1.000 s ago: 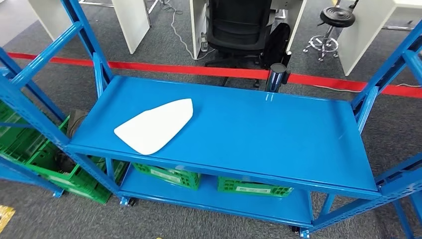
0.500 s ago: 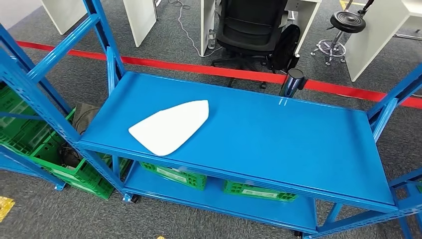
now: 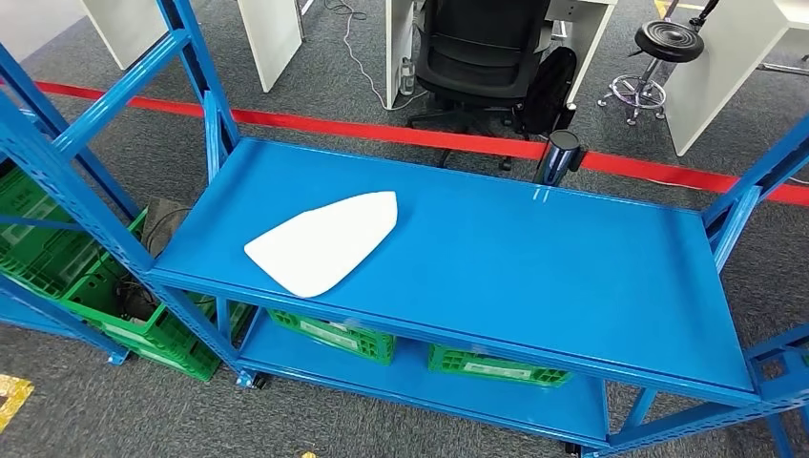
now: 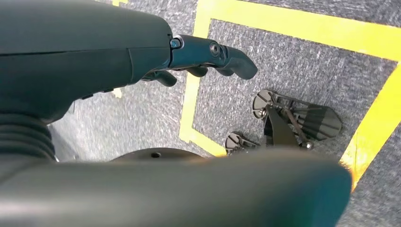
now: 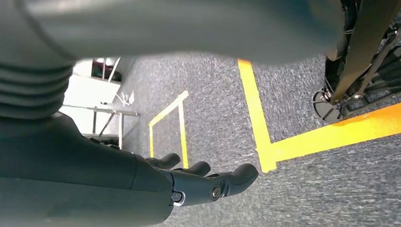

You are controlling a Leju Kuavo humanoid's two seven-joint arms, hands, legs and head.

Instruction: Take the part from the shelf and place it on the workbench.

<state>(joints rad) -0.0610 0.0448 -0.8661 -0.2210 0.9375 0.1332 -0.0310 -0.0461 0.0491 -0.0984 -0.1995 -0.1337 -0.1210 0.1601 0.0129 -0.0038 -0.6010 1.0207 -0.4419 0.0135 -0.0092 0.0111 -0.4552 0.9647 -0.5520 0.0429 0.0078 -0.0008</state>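
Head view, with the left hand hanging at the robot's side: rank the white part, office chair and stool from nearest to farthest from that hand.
The left hand hangs low over the floor, so this is judged from the robot's left side.
1. White part, on the left of the shelf.
2. Chair, centre, beyond the red tape.
3. Stool, far right.

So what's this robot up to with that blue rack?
It faces a blue shelf where a flat white part lies alone on the top level. Nothing is holding the part. Both arms hang down over the carpet: the left hand and the right hand each hold nothing, fingers loosely extended. Green crates sit on the level below.
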